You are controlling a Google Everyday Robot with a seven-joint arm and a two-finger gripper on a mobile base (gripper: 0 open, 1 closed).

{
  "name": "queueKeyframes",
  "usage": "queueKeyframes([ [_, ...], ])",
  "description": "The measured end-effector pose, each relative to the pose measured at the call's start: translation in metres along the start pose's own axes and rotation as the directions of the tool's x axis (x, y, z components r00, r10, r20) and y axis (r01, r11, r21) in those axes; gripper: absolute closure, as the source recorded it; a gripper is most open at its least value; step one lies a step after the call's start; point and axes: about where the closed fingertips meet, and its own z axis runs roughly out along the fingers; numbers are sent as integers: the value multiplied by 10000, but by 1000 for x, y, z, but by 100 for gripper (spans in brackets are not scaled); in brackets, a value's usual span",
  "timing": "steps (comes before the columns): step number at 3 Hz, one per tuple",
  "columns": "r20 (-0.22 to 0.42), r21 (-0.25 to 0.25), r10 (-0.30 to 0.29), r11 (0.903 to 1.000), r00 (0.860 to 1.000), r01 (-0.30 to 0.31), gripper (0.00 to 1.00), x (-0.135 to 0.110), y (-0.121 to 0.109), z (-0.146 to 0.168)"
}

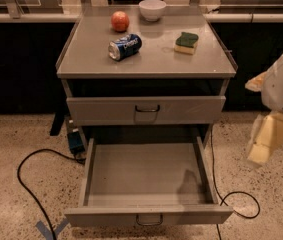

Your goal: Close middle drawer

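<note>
The middle drawer (146,176) of the grey metal cabinet (146,64) is pulled far out towards me. It is a wide, shallow, empty tray. Its low front with a small wire handle (149,219) is at the bottom edge of the view. The taller-fronted top drawer (181,110) above it is shut. The lowest drawer is hidden under the open one. My gripper (263,144), cream-coloured on a white arm, hangs in the air to the right of the cabinet, higher than the open drawer and apart from it.
On the cabinet top are a red apple (120,21), a white bowl (152,9), a blue can (125,46) on its side and a green-yellow sponge (186,42). Black cables (23,184) lie on the speckled floor on both sides. Dark counters stand behind.
</note>
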Motion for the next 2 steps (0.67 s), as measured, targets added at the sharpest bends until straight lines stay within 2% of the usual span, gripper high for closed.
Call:
queueKeyframes([
  [1, 160, -761, 15, 9971, 9999, -2, 0, 8, 22, 50],
  [2, 469, -1680, 194, 9857, 9987, -113, 0, 16, 45, 105],
])
